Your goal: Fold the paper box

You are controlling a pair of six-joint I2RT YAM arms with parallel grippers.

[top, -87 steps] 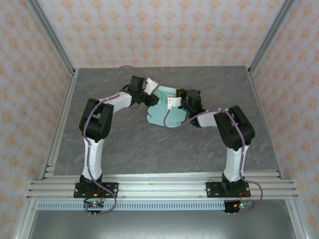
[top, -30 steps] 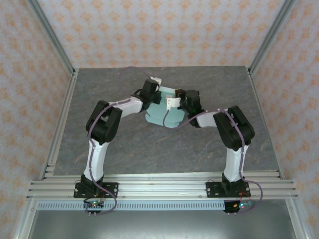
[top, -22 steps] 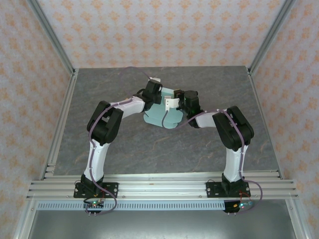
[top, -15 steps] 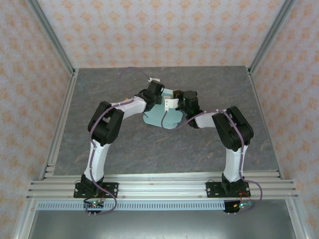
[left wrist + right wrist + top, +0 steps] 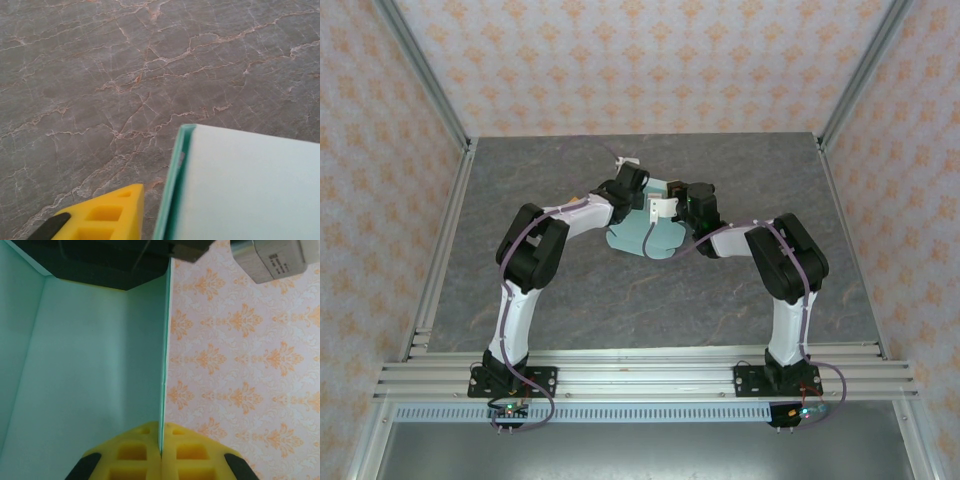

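The grey marbled table (image 5: 570, 290) carries the paper box (image 5: 640, 240) at mid-frame, partly raised. The right gripper (image 5: 161, 452) is clamped tight on a thin panel's edge. The left gripper (image 5: 636, 198) sits beside another panel, open, its exact spread unclear. A hard sideways push there could crease the card or tear it from the pinch.

Table (image 5: 570, 300): grey stone-look top, pale and rusty veins (image 5: 100, 75). 
Wallpaper (image 5: 650, 60): cream with orange damask, behind and on both sides of table (image 5: 240, 365). 
Metal posts (image 5: 420, 72): slanting up from table's far corners. 
Aluminium rails (image 5: 650, 375): across table's near edge.
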